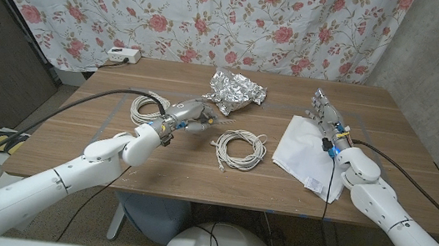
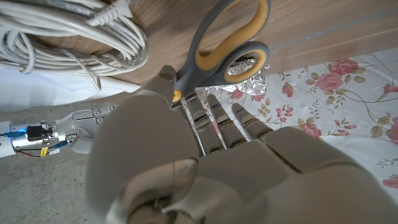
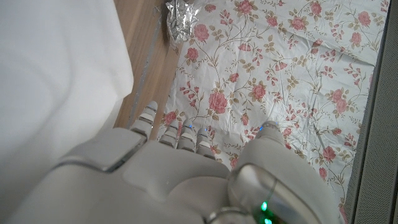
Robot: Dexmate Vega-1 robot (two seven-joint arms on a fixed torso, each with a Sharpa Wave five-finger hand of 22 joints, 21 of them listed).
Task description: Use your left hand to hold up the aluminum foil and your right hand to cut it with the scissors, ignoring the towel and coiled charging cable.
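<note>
Foil: the crumpled foil [image 1: 237,91] lies at the table's [image 1: 197,171] far middle, just beyond the left hand and well apart from the right hand.
Left hand: the left hand [image 1: 187,116] is the nearer one, fingers partly closed, holding the scissors just above the table.
Right hand: the right hand [image 1: 326,119] stands over the white towel [image 1: 304,150], fingers straight and apart, empty.
Scissors: the scissors [image 2: 219,53] are held in the left hand [image 2: 214,102], long axis pointing toward the foil, handles that way too.
Judgement: the right hand must cut, yet the scissors are in the left hand.
</note>
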